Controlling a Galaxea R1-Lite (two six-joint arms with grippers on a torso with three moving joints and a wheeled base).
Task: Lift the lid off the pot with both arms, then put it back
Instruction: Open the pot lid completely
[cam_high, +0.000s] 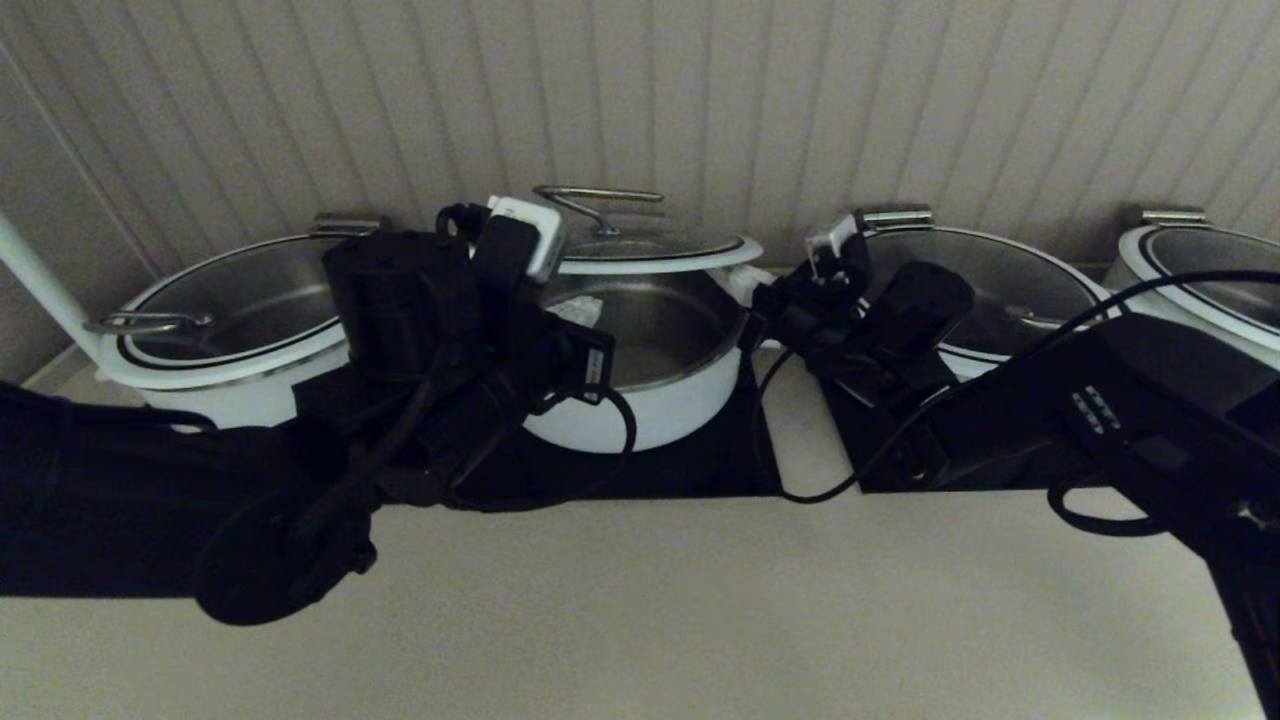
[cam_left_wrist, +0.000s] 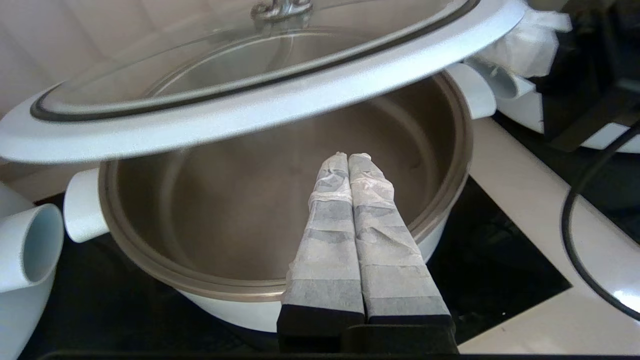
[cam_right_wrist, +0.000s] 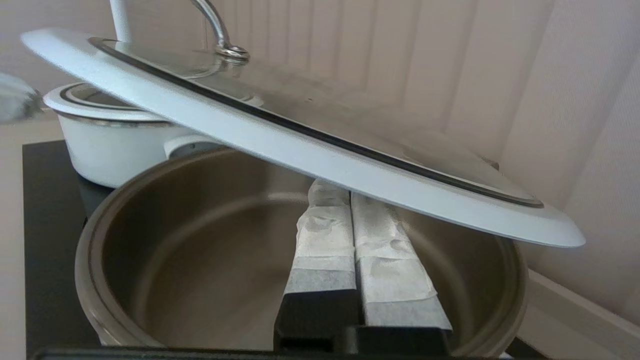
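The lid (cam_high: 650, 245), glass with a white rim and a steel hook handle, is propped tilted above the open pot (cam_high: 655, 400), its back edge on the pot's rim. My left gripper (cam_left_wrist: 349, 156) is shut and empty, its taped fingers reaching over the pot's near-left rim just under the lid's edge (cam_left_wrist: 260, 112). In the head view the left gripper (cam_high: 578, 310) shows at the pot's left. My right gripper (cam_right_wrist: 340, 189) is shut, with its fingertips tucked under the lid's rim (cam_right_wrist: 350, 167) on the pot's right side. The pot's steel inside (cam_right_wrist: 210, 250) holds nothing.
Wider white pots with glass lids stand to the left (cam_high: 230, 310), right (cam_high: 1000, 290) and far right (cam_high: 1200, 270). All sit on black cooktop panels (cam_high: 700, 470) against a ribbed wall. A white pole (cam_high: 40, 280) leans at far left.
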